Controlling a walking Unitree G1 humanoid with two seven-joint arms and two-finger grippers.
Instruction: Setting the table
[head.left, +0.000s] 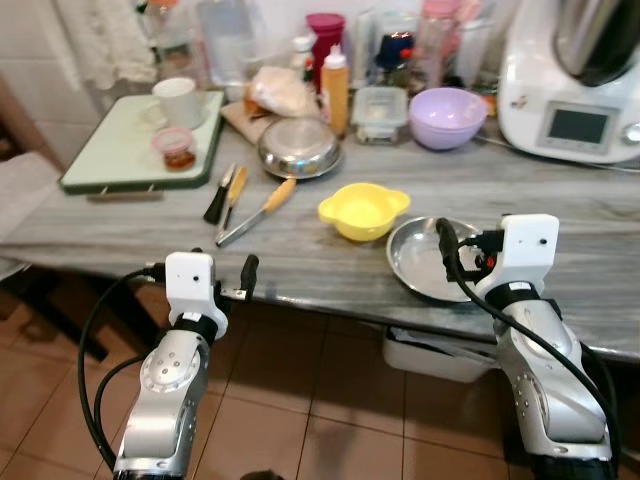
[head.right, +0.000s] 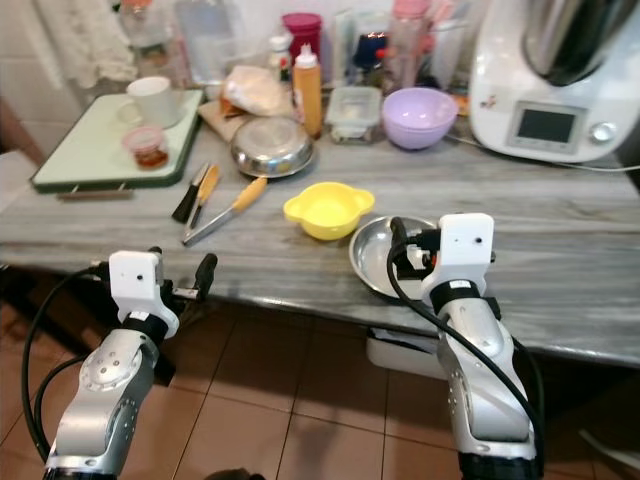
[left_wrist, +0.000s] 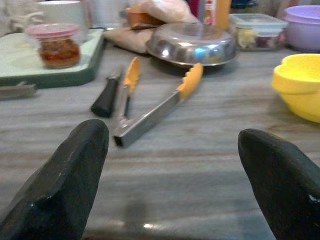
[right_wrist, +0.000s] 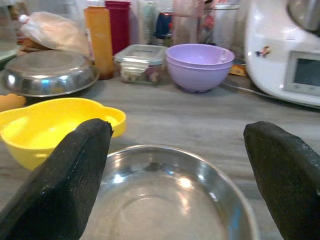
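While wide open, right tool (right_wrist: 175, 185) seemingly hovers over steel plate (right_wrist: 170, 200).

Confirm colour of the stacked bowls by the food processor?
Lilac stacked bowls, clearest in the right wrist view.

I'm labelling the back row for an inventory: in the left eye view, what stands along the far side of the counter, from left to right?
Green tray → white mug → orange bottle → lidded container → purple bowl → white kitchen machine.

Grey marble counter (head.left: 300, 260), terracotta tile floor (head.left: 300, 420), white tiled wall (head.left: 30, 60)
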